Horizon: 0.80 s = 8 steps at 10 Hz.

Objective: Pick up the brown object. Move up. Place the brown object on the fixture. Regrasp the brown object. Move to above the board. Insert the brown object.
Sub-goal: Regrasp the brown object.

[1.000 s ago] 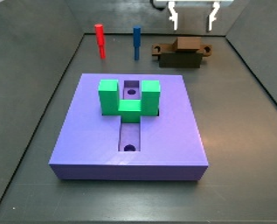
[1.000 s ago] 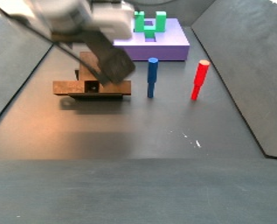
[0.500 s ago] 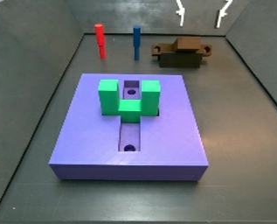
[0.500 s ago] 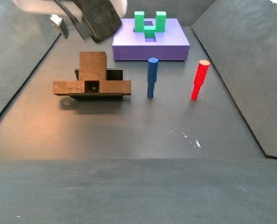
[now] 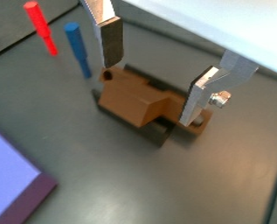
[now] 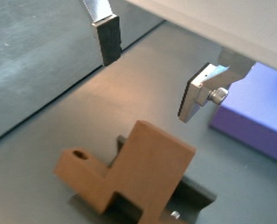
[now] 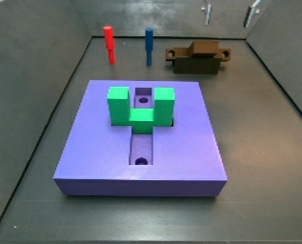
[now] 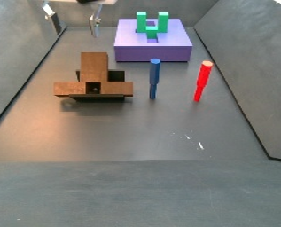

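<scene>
The brown object [image 8: 95, 66] rests level on the dark fixture [image 8: 74, 89], its round-hole end seen in a wrist view [image 5: 131, 94]. It also shows at the back right in a side view [image 7: 207, 48] on the fixture [image 7: 196, 65]. My gripper [image 7: 227, 12] hangs open high above them, only its fingertips [image 8: 95, 18] in both side views. Nothing sits between the fingers [image 5: 113, 42] in both wrist views; the gripper [image 6: 152, 66] is apart from the brown object [image 6: 141, 166]. The purple board [image 7: 179, 143] carries a green U-shaped block [image 7: 140, 105].
A red peg [image 7: 109, 43] and a blue peg [image 7: 150, 45] stand upright beside the fixture, seen too as red peg [image 8: 203, 81] and blue peg [image 8: 154, 78]. Grey walls close in the floor on the sides and the back.
The open gripper rose and moved sideways, now almost out of both side views. The brown object stayed on the fixture.
</scene>
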Motion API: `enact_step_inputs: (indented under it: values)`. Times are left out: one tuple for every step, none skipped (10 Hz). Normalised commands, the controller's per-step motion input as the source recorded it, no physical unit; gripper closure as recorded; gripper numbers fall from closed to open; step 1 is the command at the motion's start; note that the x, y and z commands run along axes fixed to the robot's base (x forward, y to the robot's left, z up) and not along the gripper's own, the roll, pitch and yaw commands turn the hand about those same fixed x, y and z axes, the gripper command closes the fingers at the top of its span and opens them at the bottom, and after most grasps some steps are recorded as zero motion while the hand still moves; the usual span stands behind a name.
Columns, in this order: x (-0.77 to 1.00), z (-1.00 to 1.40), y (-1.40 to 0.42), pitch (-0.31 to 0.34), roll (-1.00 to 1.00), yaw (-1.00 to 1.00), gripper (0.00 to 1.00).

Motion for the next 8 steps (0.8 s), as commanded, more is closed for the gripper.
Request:
enact_step_inputs:
  values:
    - [0.12,0.07,0.00,0.000,1.00,0.13,0.00]
    - [0.07,0.07,0.00,0.000,1.00,0.16,0.00]
    - [0.08,0.03,0.00,0.000,1.00,0.19,0.00]
    - [0.06,0.00,0.00,0.000,1.00,0.32,0.00]
    - [0.10,0.00,0.00,0.000,1.00,0.50,0.00]
    - [0.12,0.00,0.00,0.000,1.00,0.49,0.00]
    - [0.12,0.00,0.00,0.000,1.00,0.44,0.00]
    - [0.15,0.00,-0.09,0.083,1.00,0.32,0.00]
